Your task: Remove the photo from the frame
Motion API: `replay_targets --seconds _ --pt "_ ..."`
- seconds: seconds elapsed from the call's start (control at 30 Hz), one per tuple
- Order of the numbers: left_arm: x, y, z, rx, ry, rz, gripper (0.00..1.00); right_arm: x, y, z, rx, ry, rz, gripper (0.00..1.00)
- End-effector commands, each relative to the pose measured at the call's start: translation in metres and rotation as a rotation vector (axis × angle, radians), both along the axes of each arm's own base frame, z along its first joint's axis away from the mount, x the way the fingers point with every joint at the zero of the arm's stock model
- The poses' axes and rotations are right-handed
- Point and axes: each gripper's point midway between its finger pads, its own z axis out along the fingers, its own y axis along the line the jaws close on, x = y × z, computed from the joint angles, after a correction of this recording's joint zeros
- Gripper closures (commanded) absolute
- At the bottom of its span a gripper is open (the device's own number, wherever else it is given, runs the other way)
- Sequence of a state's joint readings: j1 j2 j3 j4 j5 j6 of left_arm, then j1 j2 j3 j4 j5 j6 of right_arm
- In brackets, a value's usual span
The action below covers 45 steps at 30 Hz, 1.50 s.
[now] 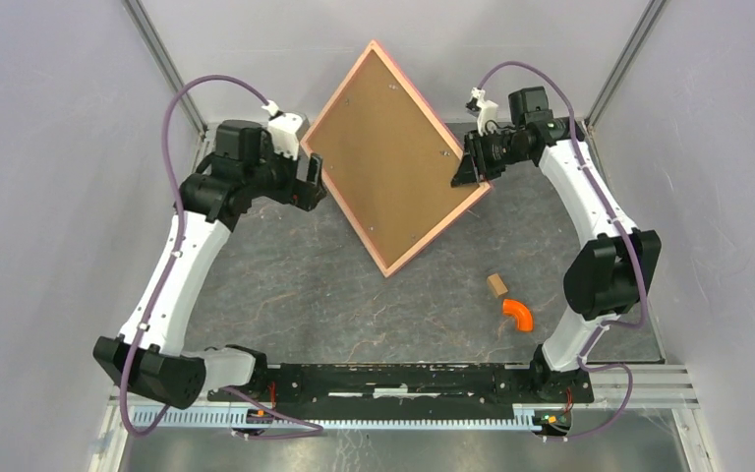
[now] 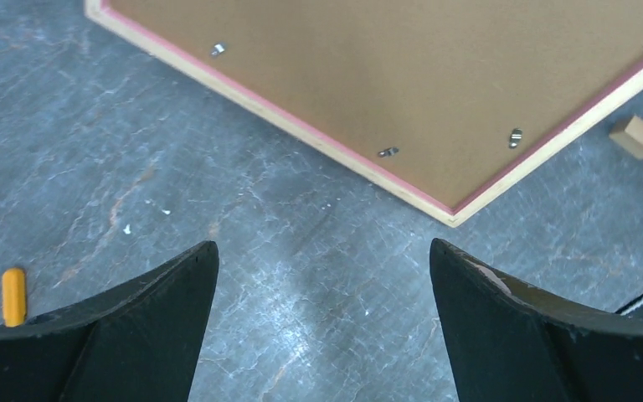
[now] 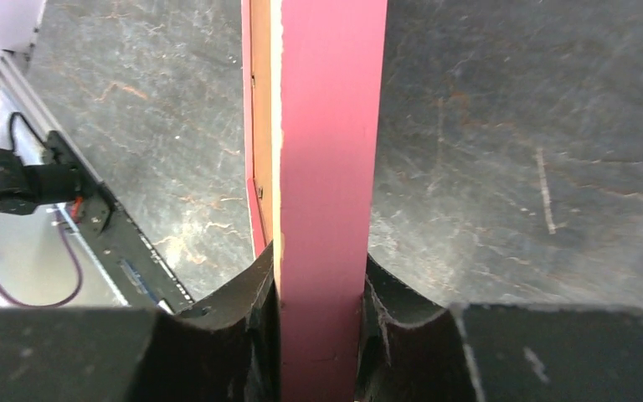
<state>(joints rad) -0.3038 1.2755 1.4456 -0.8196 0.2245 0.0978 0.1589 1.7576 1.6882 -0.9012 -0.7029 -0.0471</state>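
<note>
The frame point(image 1: 393, 157) is turned like a diamond, with its brown fibreboard back facing up and its pink rim around it. The photo is hidden behind that back. My right gripper point(image 1: 469, 167) is shut on the frame's right edge. In the right wrist view the pink rim point(image 3: 326, 151) runs straight up between the two fingers of that gripper point(image 3: 320, 276). My left gripper point(image 1: 312, 182) hangs open just beside the frame's left corner, apart from it. From the left wrist, the frame point(image 2: 402, 75) lies beyond the gripper point(image 2: 322, 260), with only tabletop between the fingers.
A small wooden block point(image 1: 496, 285) and an orange curved piece point(image 1: 518, 314) lie on the dark mat to the front right. Small metal tabs point(image 2: 388, 152) sit along the frame's back. A yellow-orange stick point(image 2: 13, 296) lies by the left finger. Walls enclose the table.
</note>
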Motion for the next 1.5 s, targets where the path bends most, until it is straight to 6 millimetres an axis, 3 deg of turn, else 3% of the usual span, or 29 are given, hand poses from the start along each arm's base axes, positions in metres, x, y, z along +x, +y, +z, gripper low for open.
replay_targets --seconds 0.0,0.13,0.27,0.43,0.6,0.77,1.0,1.07,1.17,1.3,1.47 --pt "0.004 0.011 0.055 -0.138 -0.127 0.072 0.00 0.044 -0.009 0.096 -0.144 -0.549 0.070 1.00" --pt "0.012 0.035 0.078 -0.171 -0.189 0.166 0.00 0.037 0.004 0.117 -0.221 -0.669 0.108 1.00" --pt "0.018 0.067 0.113 -0.151 -0.270 0.264 0.00 0.028 0.018 0.136 -0.343 -0.796 0.130 1.00" --pt "0.026 0.101 0.136 -0.156 -0.313 0.369 0.00 0.023 0.026 0.161 -0.453 -0.926 0.112 1.00" --pt "0.032 0.129 0.150 -0.187 -0.341 0.450 0.00 0.011 0.044 0.161 -0.531 -1.005 0.145 1.00" --pt "0.035 0.145 0.156 -0.234 -0.351 0.471 0.00 -0.016 0.068 0.123 -0.551 -1.041 0.252 1.00" --pt "0.042 0.143 0.132 -0.291 -0.269 0.442 0.00 -0.052 0.093 0.051 -0.749 -1.102 0.388 1.00" --pt "0.040 0.142 0.130 -0.286 -0.279 0.435 0.00 -0.057 0.090 0.030 -0.818 -1.122 0.376 1.00" --pt "0.035 0.145 0.121 -0.259 -0.293 0.440 0.00 -0.072 0.083 -0.018 -0.884 -1.119 0.383 1.00" --pt "0.032 0.147 0.096 -0.220 -0.235 0.437 0.00 -0.089 0.069 -0.077 -0.964 -1.130 0.415 1.00" --pt "0.030 0.145 0.074 -0.202 -0.193 0.417 0.00 -0.098 0.052 -0.117 -1.010 -1.164 0.434 1.00"
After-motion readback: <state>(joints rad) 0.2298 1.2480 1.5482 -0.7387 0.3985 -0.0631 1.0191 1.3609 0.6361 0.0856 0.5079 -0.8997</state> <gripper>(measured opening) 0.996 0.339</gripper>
